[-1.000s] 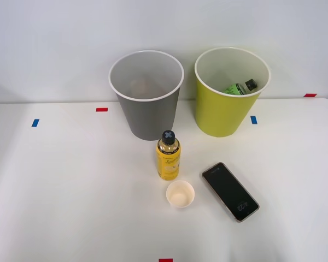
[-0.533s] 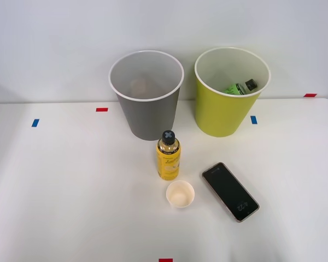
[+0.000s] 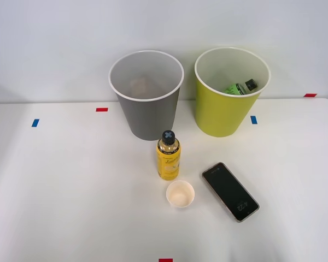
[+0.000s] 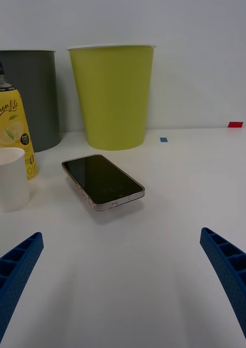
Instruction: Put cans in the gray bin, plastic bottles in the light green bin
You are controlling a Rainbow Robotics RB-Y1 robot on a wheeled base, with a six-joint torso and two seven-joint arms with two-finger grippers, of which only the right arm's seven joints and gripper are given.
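White worktop (image 3: 71, 180) runs back to a plain pale wall, and you have small red and blue tape marks scattered along its far part and one red mark at its near edge. At the back stand the gray bin (image 3: 147, 103) and, to its right in the front view, the light green bin (image 3: 229, 103), both upright and apart from each other. Look into the light green bin and you see the green-labelled bottle (image 3: 239, 87) lying tilted against its inner wall, dark cap toward the right rim. What lies inside the gray bin you cannot make out clearly. In front of the gray bin, the yellow-labelled bottle (image 3: 168, 155) stands upright on the worktop, its dark cap marked with a gray cross. Just in front of it sits a small cream paper cup (image 3: 180, 194), open end up, close to the bottle. Right of the cup a dark phone (image 3: 230, 191) lies flat, screen up, set at an angle. From the wrist view, your right gripper (image 4: 123, 288) hangs low over the worktop near the phone, its blue ribbed fingers (image 4: 231, 272) spread wide and holding nothing.
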